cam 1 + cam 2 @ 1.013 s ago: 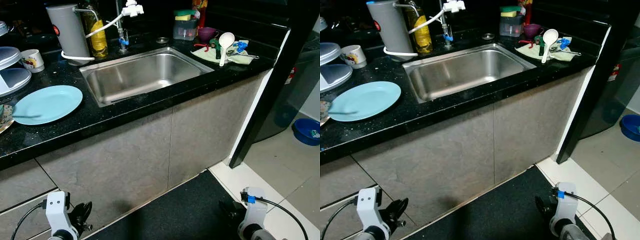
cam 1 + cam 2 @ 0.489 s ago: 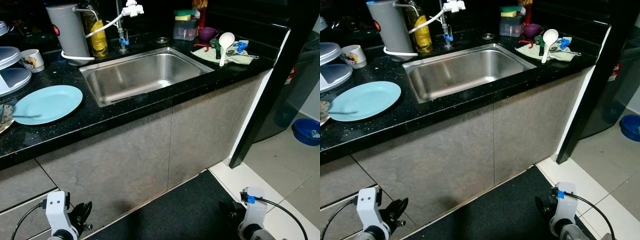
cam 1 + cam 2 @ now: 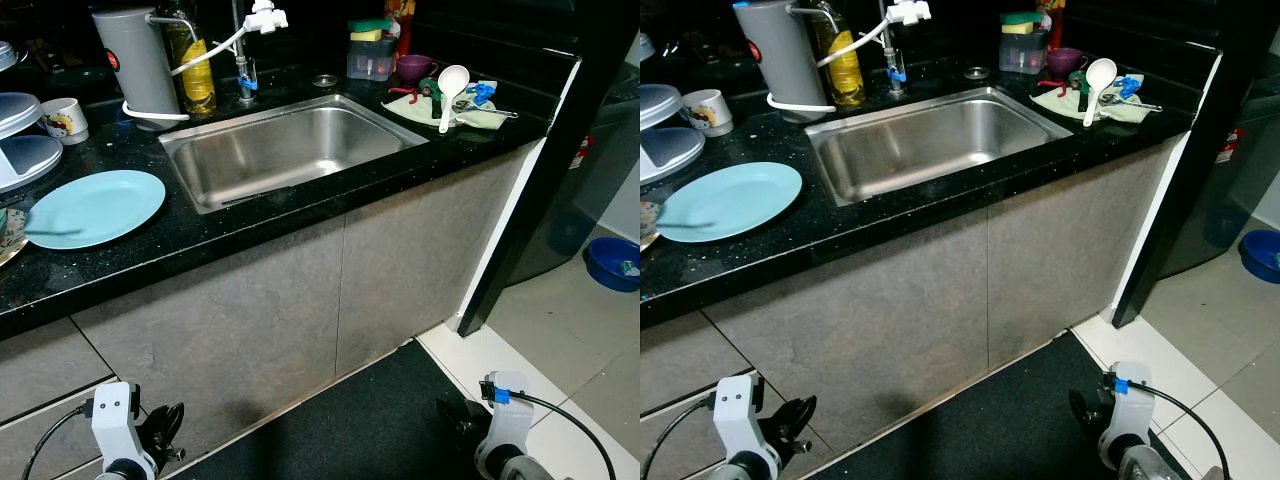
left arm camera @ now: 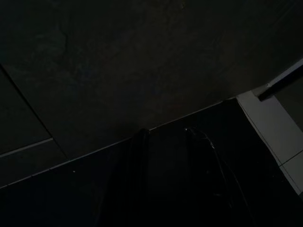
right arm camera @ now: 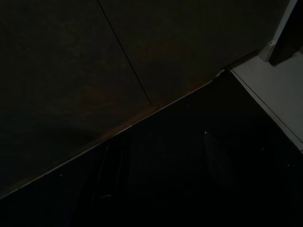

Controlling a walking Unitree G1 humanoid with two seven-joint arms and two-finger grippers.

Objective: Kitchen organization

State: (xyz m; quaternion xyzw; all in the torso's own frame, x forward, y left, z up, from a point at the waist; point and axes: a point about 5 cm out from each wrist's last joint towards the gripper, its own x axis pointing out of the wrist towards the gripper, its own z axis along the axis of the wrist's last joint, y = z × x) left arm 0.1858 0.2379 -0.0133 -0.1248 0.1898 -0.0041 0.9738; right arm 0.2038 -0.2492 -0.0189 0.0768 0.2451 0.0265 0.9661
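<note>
A steel sink (image 3: 290,150) is set into the black counter (image 3: 250,235) in front of me. On the counter's left lies a light blue plate (image 3: 95,208), with a mug (image 3: 65,120) and grey lids (image 3: 20,140) behind it. At the right end a white ladle (image 3: 450,85) rests on a cloth (image 3: 478,115) among small utensils. My left gripper (image 3: 165,430) hangs low by the cabinet front, its fingers (image 4: 137,179) apart and holding nothing. My right gripper (image 3: 455,415) hangs over the dark mat, its faint fingers (image 5: 111,175) also apart.
Behind the sink stand a grey canister (image 3: 135,65), a yellow bottle (image 3: 192,65), the tap (image 3: 250,40), a sponge container (image 3: 370,55) and a purple bowl (image 3: 413,67). A black pillar (image 3: 540,200) bounds the counter's right. A blue basin (image 3: 612,262) sits on the tiled floor. A dark mat (image 3: 360,420) lies underfoot.
</note>
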